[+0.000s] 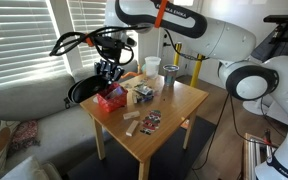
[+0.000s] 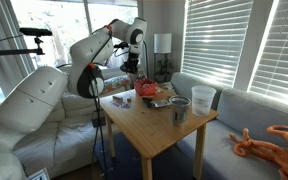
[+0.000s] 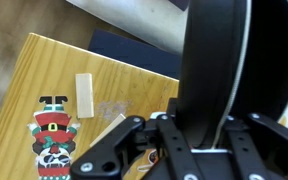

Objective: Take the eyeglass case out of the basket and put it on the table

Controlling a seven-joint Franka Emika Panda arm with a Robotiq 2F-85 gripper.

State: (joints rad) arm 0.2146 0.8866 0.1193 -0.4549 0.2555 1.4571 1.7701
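Exterior view: a grey cushioned sofa (image 1: 24, 100) lies at the left. Beside it, the black pincer (image 1: 107, 72) hangs above the basket (image 1: 111, 98), a low red rectangular container on the left corner of the surface (image 1: 174, 110). The surface is a square top of light, smooth wood on straight legs. Further right stand a white bucket (image 1: 152, 67) and a small silver cylindrical cup (image 1: 170, 78).

Wrist view: a flat printed card (image 3: 52, 140) in red, green and black lies at the left on the wood grain. A white rectangular block (image 3: 84, 95) lies just beside it. At the right, the case (image 3: 229, 60), black, oblong, rounded and matt, stands upright between the jointed black fingers (image 3: 119, 140). The pincer is clenched on the case, which is clear of the surface. In the second exterior view the case cannot be told apart from the black pincer.
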